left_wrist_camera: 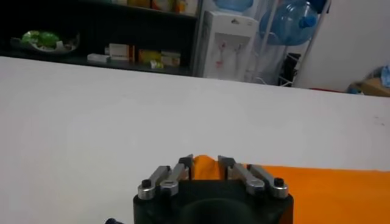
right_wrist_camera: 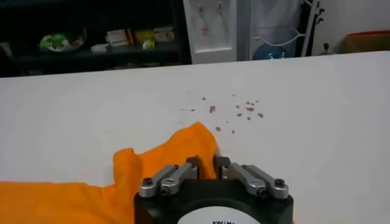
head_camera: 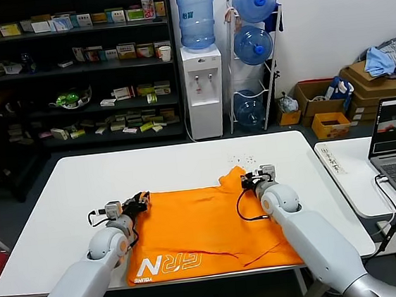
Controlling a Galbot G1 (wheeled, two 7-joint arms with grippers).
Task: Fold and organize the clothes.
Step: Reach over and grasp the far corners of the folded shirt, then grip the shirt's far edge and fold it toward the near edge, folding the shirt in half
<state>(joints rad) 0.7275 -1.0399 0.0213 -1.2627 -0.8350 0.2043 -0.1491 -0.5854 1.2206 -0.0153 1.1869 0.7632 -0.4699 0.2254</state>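
Head view: the orange T-shirt [head_camera: 206, 225] lies partly folded on the white counter [head_camera: 62, 205], both grippers at its far edge.

Left wrist view: the left gripper [left_wrist_camera: 205, 163] has its jaws parted around a cloth corner; it may slip.

Right wrist view: the right gripper [right_wrist_camera: 206, 164], jaws barely apart, straddles the sleeve and could pinch one layer only.

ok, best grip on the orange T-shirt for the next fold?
Probably the orange T-shirt at its two far corners: it lies flat, lettering at the near edge. The left gripper and right gripper are already there, each from its own side, fingers straddling the edge.
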